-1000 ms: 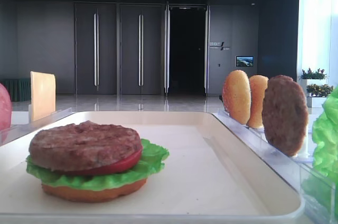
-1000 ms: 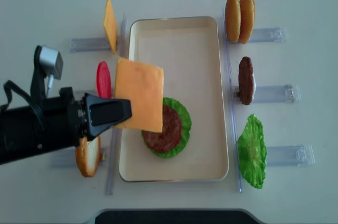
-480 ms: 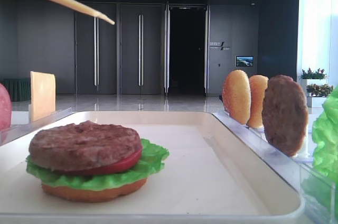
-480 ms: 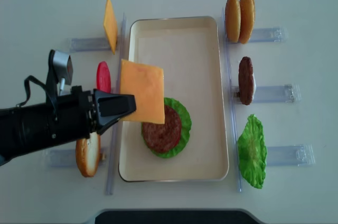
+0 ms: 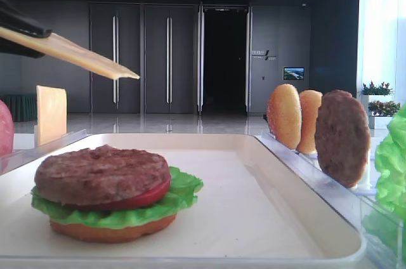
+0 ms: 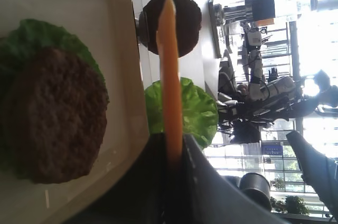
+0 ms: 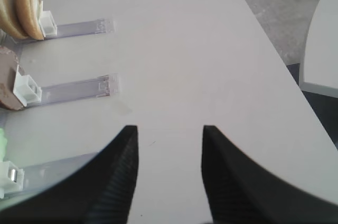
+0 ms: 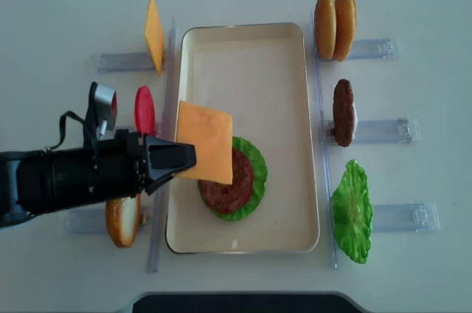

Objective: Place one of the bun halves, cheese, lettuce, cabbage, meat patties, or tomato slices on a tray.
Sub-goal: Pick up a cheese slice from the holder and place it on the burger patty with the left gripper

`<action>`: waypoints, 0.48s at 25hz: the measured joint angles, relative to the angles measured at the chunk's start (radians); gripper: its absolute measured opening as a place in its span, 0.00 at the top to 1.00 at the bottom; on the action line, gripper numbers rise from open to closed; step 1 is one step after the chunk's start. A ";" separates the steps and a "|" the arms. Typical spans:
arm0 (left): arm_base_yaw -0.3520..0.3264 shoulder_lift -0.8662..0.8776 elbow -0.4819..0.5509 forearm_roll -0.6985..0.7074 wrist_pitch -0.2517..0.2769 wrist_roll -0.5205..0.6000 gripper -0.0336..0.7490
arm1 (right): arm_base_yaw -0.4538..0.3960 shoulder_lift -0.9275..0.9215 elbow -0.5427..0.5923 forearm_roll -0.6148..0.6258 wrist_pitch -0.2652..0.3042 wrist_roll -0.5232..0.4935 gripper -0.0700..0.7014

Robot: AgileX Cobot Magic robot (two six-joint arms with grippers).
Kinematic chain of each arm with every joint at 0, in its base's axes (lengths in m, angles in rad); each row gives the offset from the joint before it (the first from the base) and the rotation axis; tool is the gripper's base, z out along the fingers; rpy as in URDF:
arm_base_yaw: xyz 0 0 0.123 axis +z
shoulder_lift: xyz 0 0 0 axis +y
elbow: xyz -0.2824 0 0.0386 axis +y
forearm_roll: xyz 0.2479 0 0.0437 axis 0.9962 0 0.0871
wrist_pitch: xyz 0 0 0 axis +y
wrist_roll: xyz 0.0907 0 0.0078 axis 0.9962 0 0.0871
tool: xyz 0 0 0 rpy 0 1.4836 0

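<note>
My left gripper (image 8: pixel 184 159) is shut on one edge of a cheese (image 8: pixel 209 152) slice, a flat yellow-orange square. The slice hangs tilted above the left side of the tray (image 8: pixel 251 54), over part of a stack topped by a meat patty (image 8: pixel 232 184). Below the patty lie a tomato slice, lettuce (image 5: pixel 181 193) and a bun half (image 5: pixel 114 231). From the front, the cheese (image 5: pixel 76 58) floats well above the patty (image 5: pixel 101 174). In the left wrist view the cheese (image 6: pixel 170 76) shows edge-on between the closed fingers. My right gripper (image 7: pixel 169 134) is open over bare table.
Clear racks flank the tray. On the left stand a second cheese slice (image 8: pixel 153 35), a tomato slice (image 8: pixel 144 111) and a bun half (image 8: pixel 122 218). On the right stand two bun halves (image 8: pixel 334 25), a patty (image 8: pixel 343 112) and a lettuce leaf (image 8: pixel 352 212).
The left gripper has carried the cheese down and to the right, so it now hangs lower over the stack. Nothing else has moved.
</note>
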 joint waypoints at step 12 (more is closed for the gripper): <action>-0.001 0.009 -0.047 -0.020 0.001 -0.013 0.91 | 0.000 0.000 0.000 0.000 0.000 0.000 0.55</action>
